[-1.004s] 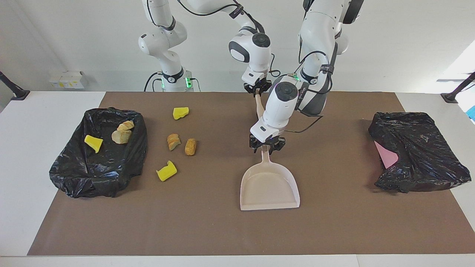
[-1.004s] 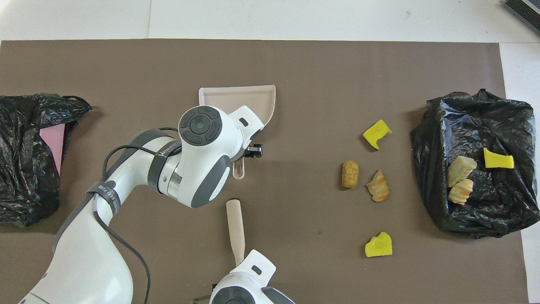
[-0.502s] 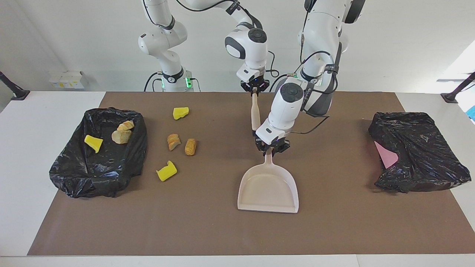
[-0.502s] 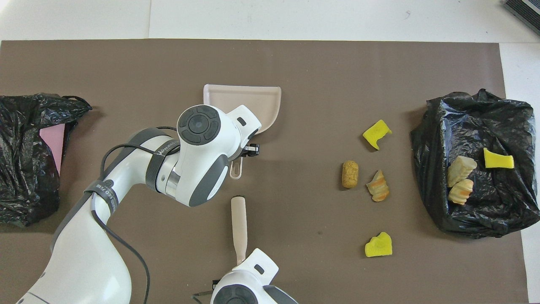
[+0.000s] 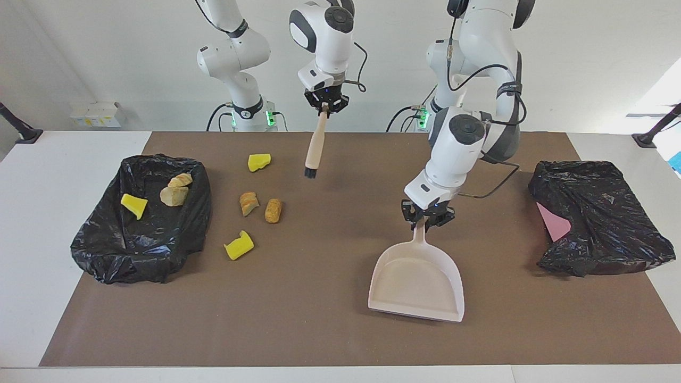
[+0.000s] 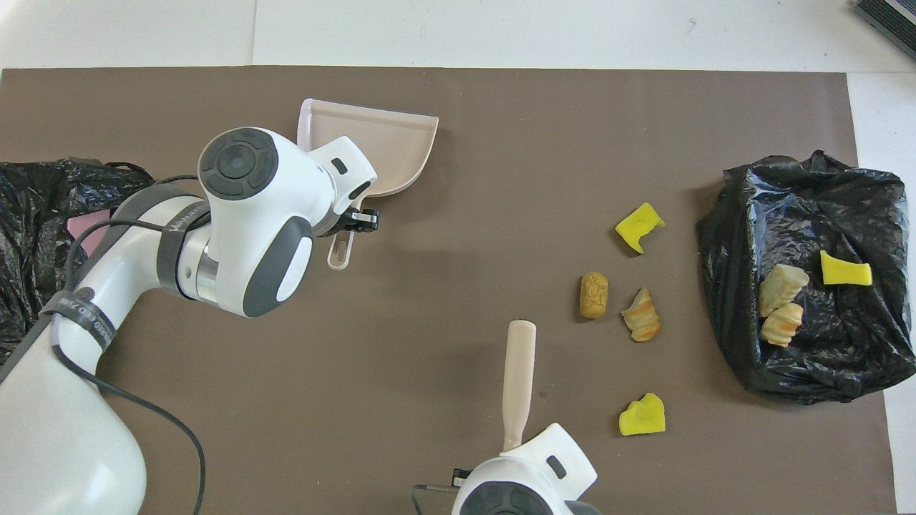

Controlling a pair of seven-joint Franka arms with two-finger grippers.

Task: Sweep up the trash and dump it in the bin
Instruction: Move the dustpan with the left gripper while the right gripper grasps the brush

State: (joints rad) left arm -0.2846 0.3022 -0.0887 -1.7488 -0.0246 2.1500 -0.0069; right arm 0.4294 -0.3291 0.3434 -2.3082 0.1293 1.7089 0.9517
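Note:
Four scraps of trash lie on the brown mat: a yellow chunk (image 5: 259,161) (image 6: 642,415), two tan lumps (image 5: 248,202) (image 5: 273,210) and another yellow chunk (image 5: 239,246) (image 6: 639,227). Three more scraps (image 5: 174,196) (image 6: 781,287) lie in the black-lined bin (image 5: 106,266) (image 6: 859,357) at the right arm's end. My left gripper (image 5: 425,221) (image 6: 351,223) is shut on the handle of the beige dustpan (image 5: 417,282) (image 6: 379,143), held low over the mat. My right gripper (image 5: 325,105) is shut on the brush (image 5: 315,146) (image 6: 518,379), which hangs bristles down, in the air beside the scraps.
A second black bag (image 5: 601,223) (image 6: 36,286) with a pink sheet (image 5: 553,222) showing lies at the left arm's end. Small white boxes (image 5: 96,114) and two black stands (image 5: 21,133) are off the mat, near the robots.
The left gripper has carried the dustpan toward the left arm's end of the table. The right gripper has risen with the brush and moved toward the scraps.

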